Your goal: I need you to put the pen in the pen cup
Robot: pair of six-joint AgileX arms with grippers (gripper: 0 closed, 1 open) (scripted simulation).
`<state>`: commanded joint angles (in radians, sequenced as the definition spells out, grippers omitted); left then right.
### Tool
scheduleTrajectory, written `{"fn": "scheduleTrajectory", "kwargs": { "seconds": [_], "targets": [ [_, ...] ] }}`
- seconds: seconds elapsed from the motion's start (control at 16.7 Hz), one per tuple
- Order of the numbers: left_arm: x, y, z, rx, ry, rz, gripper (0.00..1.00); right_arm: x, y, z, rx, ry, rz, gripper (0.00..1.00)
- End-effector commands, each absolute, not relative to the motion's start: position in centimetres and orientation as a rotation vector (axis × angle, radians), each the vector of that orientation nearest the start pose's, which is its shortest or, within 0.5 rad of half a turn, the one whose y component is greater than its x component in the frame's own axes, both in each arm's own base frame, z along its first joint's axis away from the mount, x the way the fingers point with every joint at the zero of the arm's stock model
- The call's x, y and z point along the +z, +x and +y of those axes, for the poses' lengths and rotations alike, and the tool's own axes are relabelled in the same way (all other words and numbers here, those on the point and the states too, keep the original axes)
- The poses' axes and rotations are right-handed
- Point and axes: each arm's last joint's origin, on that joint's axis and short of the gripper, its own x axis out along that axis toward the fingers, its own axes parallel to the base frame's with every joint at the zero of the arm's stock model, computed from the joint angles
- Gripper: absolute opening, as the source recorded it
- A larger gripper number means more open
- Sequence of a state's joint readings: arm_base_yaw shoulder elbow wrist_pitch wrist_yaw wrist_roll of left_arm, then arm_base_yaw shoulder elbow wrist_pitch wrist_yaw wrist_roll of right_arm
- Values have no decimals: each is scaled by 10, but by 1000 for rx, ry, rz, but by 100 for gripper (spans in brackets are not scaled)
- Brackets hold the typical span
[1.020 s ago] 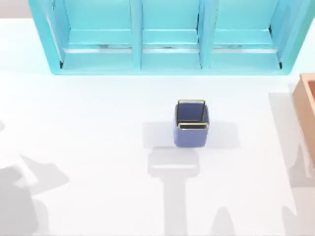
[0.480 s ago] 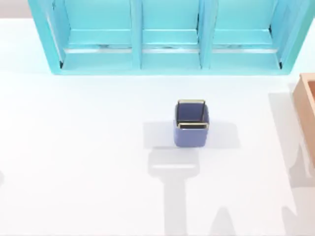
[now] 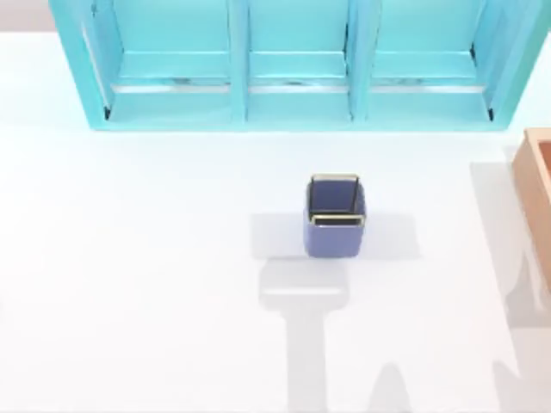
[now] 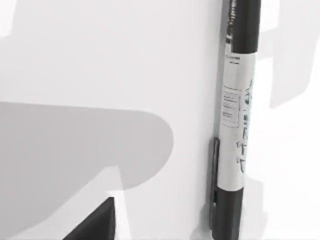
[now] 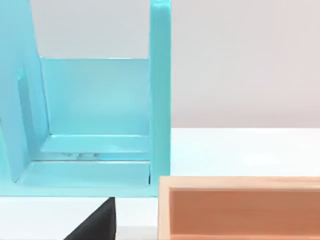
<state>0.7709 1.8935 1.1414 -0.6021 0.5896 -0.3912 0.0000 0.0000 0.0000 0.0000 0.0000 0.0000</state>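
The pen (image 4: 237, 125), black with a white printed label and a clip, lies flat on the white table in the left wrist view. A dark corner of my left gripper (image 4: 96, 226) pokes into that view, off to one side of the pen and not touching it. The pen cup (image 3: 334, 231) is a small blue-violet square cup with a brass rim. It stands upright near the middle of the table in the top view, and nothing shows in its mouth. A dark corner of my right gripper (image 5: 97, 224) shows in the right wrist view, facing the shelf and the box.
A large turquoise shelf unit (image 3: 293, 95) spans the back of the table, and one of its bays (image 5: 95, 125) shows in the right wrist view. A tan wooden box (image 3: 540, 194) sits at the right edge, with its open top (image 5: 240, 207) in front of the right wrist.
The arm shadow at the lower left of the top view has slid off the left edge and is gone. The pen cup has not moved.
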Motion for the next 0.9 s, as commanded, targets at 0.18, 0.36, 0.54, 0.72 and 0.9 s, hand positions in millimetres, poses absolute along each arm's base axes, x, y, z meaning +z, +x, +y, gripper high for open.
{"fn": "scheduleTrajectory", "kwargs": {
  "seconds": [0.18,0.36,0.54,0.72,0.9],
  "targets": [
    [109,279,228,375,-1209,1030,100,160,106,-1,0,0,0,100],
    [80,297,217,374,-1206,1026,100,160,106,-1,0,0,0,100],
    [63,306,209,375,-1209,1032,100,160,106,-1,0,0,0,100],
    [63,306,209,375,-1209,1032,100,160,106,-1,0,0,0,100],
    [63,306,209,375,-1209,1032,85,160,106,-1,0,0,0,100]
  ]
}}
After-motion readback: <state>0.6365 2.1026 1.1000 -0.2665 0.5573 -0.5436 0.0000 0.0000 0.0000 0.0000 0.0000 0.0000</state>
